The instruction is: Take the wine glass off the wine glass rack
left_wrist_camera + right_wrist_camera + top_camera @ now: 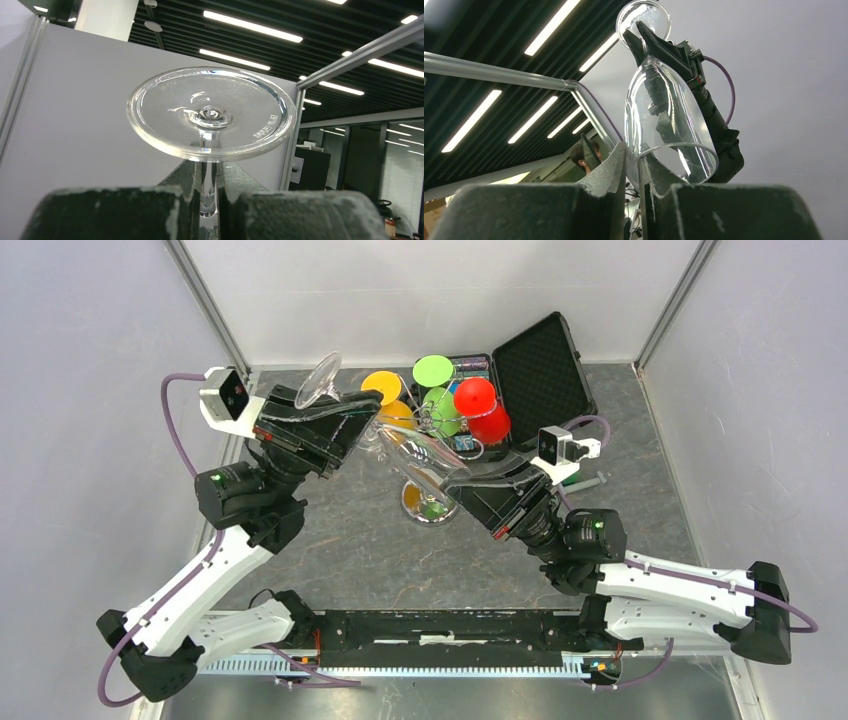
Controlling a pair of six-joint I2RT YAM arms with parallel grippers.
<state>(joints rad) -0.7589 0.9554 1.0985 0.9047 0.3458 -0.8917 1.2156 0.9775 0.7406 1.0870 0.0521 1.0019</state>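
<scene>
- We see the wine glass (415, 450) tilted steeply in the air, its foot end well above its rim, spanned between both arms. Its long axis runs from far left to near right.
- The foot (318, 380) points far left and the open rim faces near right. The bowl hangs over the near-left side of the wine glass rack (425, 508), above its mirrored disc.
- The left gripper (350, 410) is nearly closed on the stem (209, 165), just under the foot (212, 115). In its wrist view the stem stands pinched between the two pads.
- The right gripper (452, 480) has its jaws drawn narrow on the wall of the bowl at the rim. Its wrist view shows the rim's edge entering the slit between the fingers (609, 165), with the wine glass (669, 125) rising away from them.
- Both arms therefore hold the glass, one at each end, and neither needs to reach for it.
- We judge that the coming move is the left gripper opening to let go of the stem while the right gripper keeps hold of the rim. We cannot tell whether any wire touches the bowl.
- The glass is clear and thin-walled, with a tall tapering bowl, a slim stem and a broad flat foot with small raised lettering.
- Yellow, green and red glasses (480, 405) hang on the far side of the rack. An open black case (545, 365) lies behind them.
</scene>
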